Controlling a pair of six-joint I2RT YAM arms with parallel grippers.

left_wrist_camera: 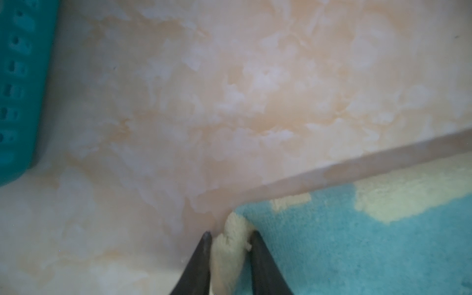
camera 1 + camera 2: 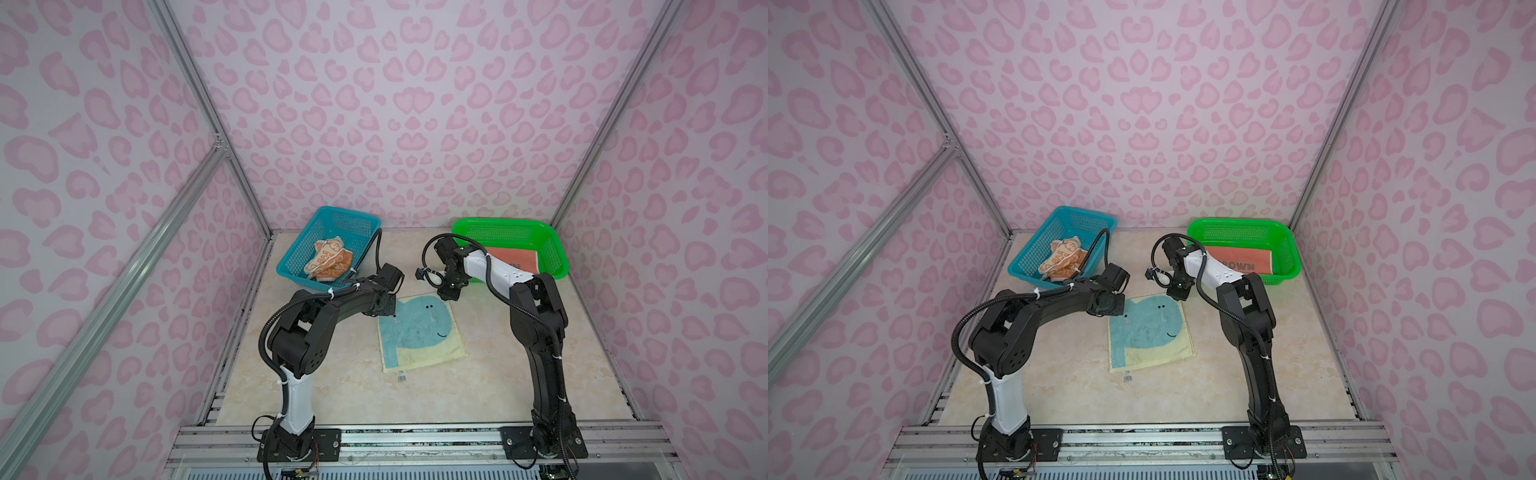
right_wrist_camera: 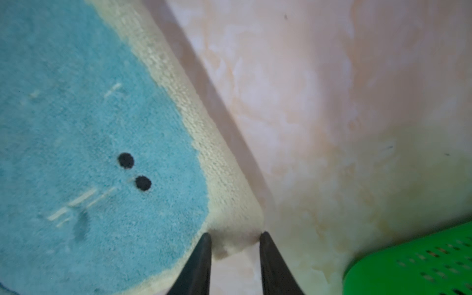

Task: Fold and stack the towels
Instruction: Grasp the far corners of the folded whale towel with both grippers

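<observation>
The light-blue-and-cream whale towel (image 2: pixel 419 328) (image 2: pixel 1148 332) lies flat in the middle of the table. My left gripper (image 2: pixel 387 308) (image 1: pixel 231 236) is at its far left corner, shut on a bunched bit of the cream edge (image 1: pixel 229 245). At the far right corner, my right gripper (image 2: pixel 449 296) (image 3: pixel 236 236) has the cream corner (image 3: pixel 235 224) between its open tips. A folded coral "BROWN" towel (image 2: pixel 513 259) (image 2: pixel 1246 262) lies in the green basket. A crumpled orange-and-cream lettered towel (image 2: pixel 328 259) (image 2: pixel 1063 259) sits in the blue basket.
The blue mesh basket (image 2: pixel 345 212) (image 1: pixel 18 89) stands at the back left, just behind my left wrist. The green mesh basket (image 2: pixel 498 224) (image 3: pixel 421 260) stands at the back right beside my right arm. A small label (image 2: pixel 401 376) sticks out from the whale towel's near edge.
</observation>
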